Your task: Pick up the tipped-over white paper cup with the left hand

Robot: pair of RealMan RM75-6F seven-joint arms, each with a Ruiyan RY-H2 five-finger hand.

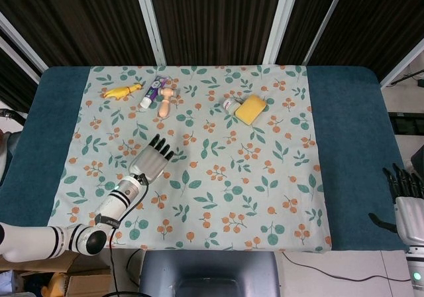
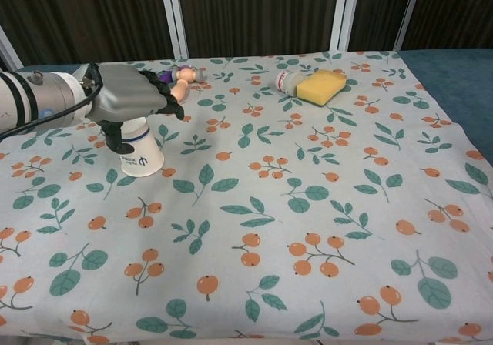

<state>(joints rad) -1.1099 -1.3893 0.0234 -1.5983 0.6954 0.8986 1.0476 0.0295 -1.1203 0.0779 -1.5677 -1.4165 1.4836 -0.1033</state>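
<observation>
Two robot hands show in the head view. The left robot hand hangs palm-down over the flowered cloth on the table, fingers stretched toward the far edge and spread apart; it covers the white paper cup, which cannot be seen from here. The right robot hand sits at the near right corner, off the cloth, fingers pointing up and apart, holding nothing.

In the chest view the left robot hand lies directly over the white paper cup, which sits on the cloth at the left with its wide mouth down. The thumb reaches down along the cup's left side, the other fingers extend past it to the right; whether any of them actually touches the cup cannot be told
</observation>
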